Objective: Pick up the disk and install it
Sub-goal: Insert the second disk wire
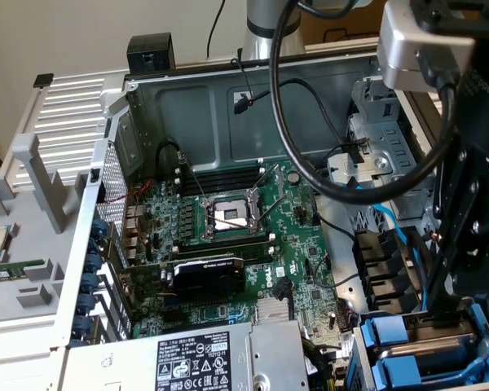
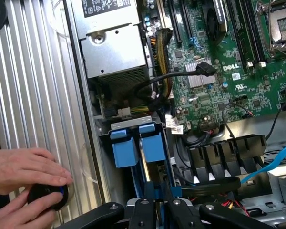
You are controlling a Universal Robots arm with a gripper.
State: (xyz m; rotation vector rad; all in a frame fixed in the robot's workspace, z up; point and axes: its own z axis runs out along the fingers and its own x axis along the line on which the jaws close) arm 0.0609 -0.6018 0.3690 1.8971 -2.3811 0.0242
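Note:
The disk (image 2: 153, 146) stands on edge in the drive bay at the case's corner. Its bright blue frame end faces the power supply and its label is hidden. A blue rail of that frame runs back between the black fingers of my gripper (image 2: 157, 204), which is shut on it. In the exterior view the gripper (image 1: 450, 314) reaches down into the bay at the lower right. There the disk (image 1: 430, 349) shows a strip of silver metal between blue end tabs. Another blue tray (image 2: 124, 152) sits in the slot right beside it.
The silver power-supply box (image 2: 115, 52) with a warning label lies just beyond the bay. The green motherboard (image 1: 228, 236) fills the case floor. Black cable clips (image 2: 224, 152) and a blue cable (image 2: 276, 160) lie beside the bay. A person's hands (image 2: 24, 169) hold a black round object on the ribbed panel.

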